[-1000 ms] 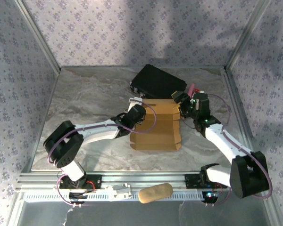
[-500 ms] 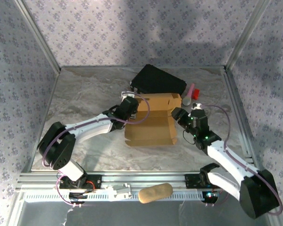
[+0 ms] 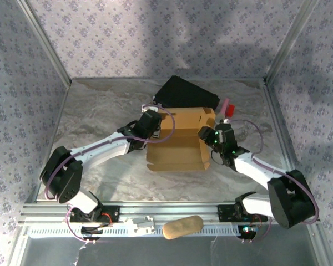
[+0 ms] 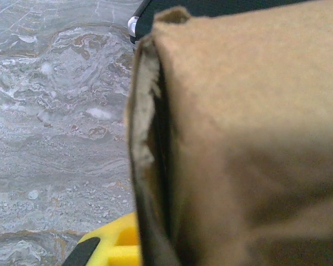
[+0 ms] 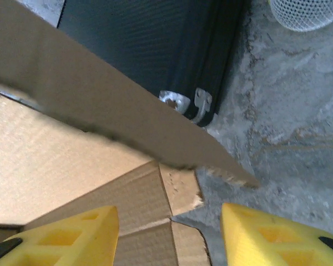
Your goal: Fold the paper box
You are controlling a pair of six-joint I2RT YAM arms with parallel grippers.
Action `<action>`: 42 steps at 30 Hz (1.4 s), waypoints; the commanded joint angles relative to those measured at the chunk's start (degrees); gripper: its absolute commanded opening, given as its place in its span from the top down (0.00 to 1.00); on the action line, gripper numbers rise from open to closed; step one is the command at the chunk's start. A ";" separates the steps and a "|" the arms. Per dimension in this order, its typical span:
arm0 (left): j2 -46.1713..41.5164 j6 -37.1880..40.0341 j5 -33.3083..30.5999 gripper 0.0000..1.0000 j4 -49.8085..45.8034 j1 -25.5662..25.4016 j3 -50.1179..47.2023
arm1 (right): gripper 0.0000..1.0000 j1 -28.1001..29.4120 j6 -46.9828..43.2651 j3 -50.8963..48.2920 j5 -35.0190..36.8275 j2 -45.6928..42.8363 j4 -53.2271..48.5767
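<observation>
Paper box (image 3: 180, 149) between left hand (image 3: 155, 118), clenched on its flap, and right hand (image 3: 204, 133), released at its edge

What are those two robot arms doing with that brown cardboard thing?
They are folding a tan cardboard paper box on the marbled grey table. The left gripper is pinched shut on the box's left wall. The right gripper, jaws open, sits at its right edge. A black rectangular case lies just behind.
</observation>
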 commanded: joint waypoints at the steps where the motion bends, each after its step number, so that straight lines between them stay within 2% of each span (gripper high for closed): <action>1: -3.06 0.33 0.64 1.00 -0.49 0.15 0.94 | 0.48 -0.32 -2.49 3.75 -0.23 1.47 1.63; 11: -3.14 0.26 1.04 1.00 -0.15 0.13 0.78 | 0.66 1.06 -2.47 6.99 -2.65 5.16 2.39; 26: -3.48 0.02 1.80 1.00 0.31 0.27 0.70 | 0.67 4.92 -4.43 12.15 -6.09 11.04 1.06; 29: -3.80 0.37 2.18 1.00 -0.12 0.98 0.53 | 0.68 5.36 -5.89 12.62 -6.61 10.07 0.13; 32: -4.80 0.95 4.49 1.00 -0.36 3.78 0.02 | 0.66 6.01 -10.32 13.93 -7.58 6.11 -3.46; 34: -5.70 1.91 8.63 1.00 -1.02 6.87 -0.15 | 0.60 5.53 -13.82 14.72 -11.44 2.88 -5.39; 36: -6.22 3.42 12.40 1.00 -2.63 10.05 0.58 | 0.54 4.02 -16.95 15.81 -18.85 1.11 -6.13; 42: -5.80 9.80 25.91 1.00 -8.84 20.05 5.60 | 0.45 -5.12 -19.81 17.55 -36.40 -4.60 -7.34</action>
